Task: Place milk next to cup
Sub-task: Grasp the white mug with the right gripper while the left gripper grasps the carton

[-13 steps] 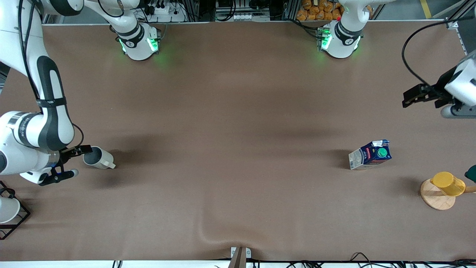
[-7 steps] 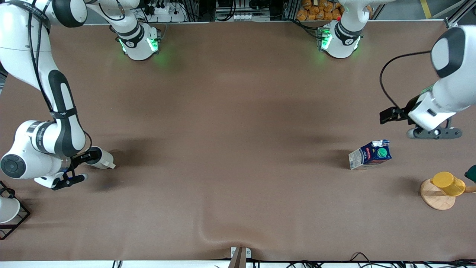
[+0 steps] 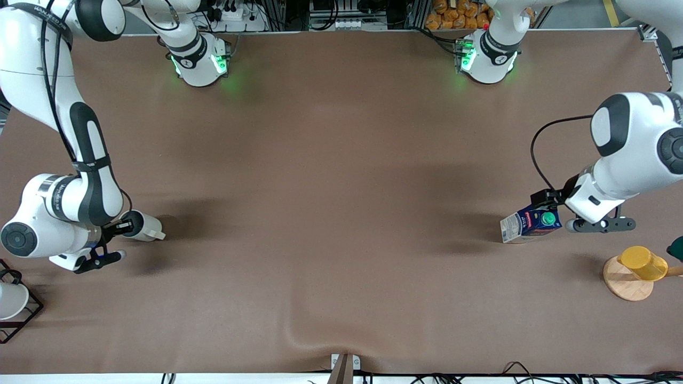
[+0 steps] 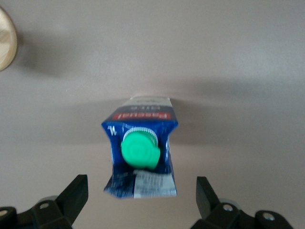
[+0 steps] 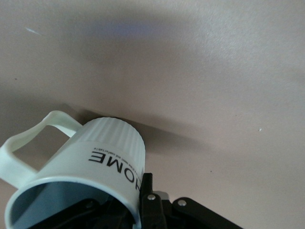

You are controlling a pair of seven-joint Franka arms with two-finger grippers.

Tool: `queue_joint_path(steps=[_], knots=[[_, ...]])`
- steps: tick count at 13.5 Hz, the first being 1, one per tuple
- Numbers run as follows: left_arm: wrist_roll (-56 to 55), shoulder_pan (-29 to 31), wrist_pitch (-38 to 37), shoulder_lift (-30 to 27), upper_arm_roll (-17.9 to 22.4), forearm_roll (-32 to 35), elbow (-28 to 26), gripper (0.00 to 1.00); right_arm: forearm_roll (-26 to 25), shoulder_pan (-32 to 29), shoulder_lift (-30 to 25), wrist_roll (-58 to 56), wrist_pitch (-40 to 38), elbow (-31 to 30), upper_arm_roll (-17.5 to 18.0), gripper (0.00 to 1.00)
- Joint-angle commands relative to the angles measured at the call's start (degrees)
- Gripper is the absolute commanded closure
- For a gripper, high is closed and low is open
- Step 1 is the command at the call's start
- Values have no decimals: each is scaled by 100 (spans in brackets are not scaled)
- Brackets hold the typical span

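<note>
The milk (image 3: 531,223) stands on the table toward the left arm's end: a dark blue carton with a red label and green cap. In the left wrist view the milk (image 4: 140,152) shows from above. My left gripper (image 3: 573,221) hangs open close beside the carton's top, its fingers (image 4: 74,195) spread wider than the carton. The cup (image 3: 144,228), a cream-white mug, stands toward the right arm's end. My right gripper (image 3: 125,226) is shut on its rim. In the right wrist view one finger (image 5: 145,191) presses the cup's (image 5: 109,148) outer wall and the other is inside.
A yellow cup on a round wooden stand (image 3: 627,282) is nearer the front camera than the milk; the stand's edge shows in the left wrist view (image 4: 5,45). A white cup in a black wire rack (image 3: 13,309) sits at the right arm's end. The table cover has a fold (image 3: 320,336).
My left arm has swung in from the table's end and come down beside the milk. My right gripper moved from beside the cup onto its rim. Milk and cup have not moved.
</note>
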Motion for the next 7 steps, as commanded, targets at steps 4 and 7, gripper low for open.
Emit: queue_joint_path(steps=[4,7], knots=[[-200,5,340,571,-9,133,307,0,60,-64,-35,-333,-40,530,717,100],[-191,14,340,607,-17,133,193,0,314,242,9,-280,196,662,1220,100]])
